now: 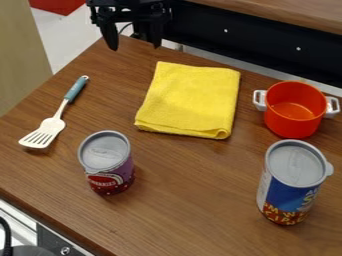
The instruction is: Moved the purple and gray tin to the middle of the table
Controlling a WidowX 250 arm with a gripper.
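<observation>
There were two tins on the brown wooden surface (187, 187), both upright, and each wore one gray lid. The purple and gray tin (107, 162) stood at the near left, to the right of the spatula and nearer than the cloth. Its side was purple, with red and some white print lower down. The blue tin (292, 187) stood at the near right, on the near side of the pot, with a red and yellow band around its lower part and a small tab at the right of its lid. The lids covered both tins, so what they held could not be told.

One pot (294, 117) stood at the right, upright and open at the top, its orange inner wall and bottom in sight. It had two whitish handles, one to the left and one to the right.

One yellow cloth (188, 100) lay folded between the spatula and the pot, toward the far side. One spatula (50, 125) lay at the left, its slotted white head toward the near left and its blue-green handle toward the far end.

One gripper (135, 48) hung at the far left, above the far edge of the surface and beyond the cloth. Its two fingers were spread wide, with nothing held between them
</observation>
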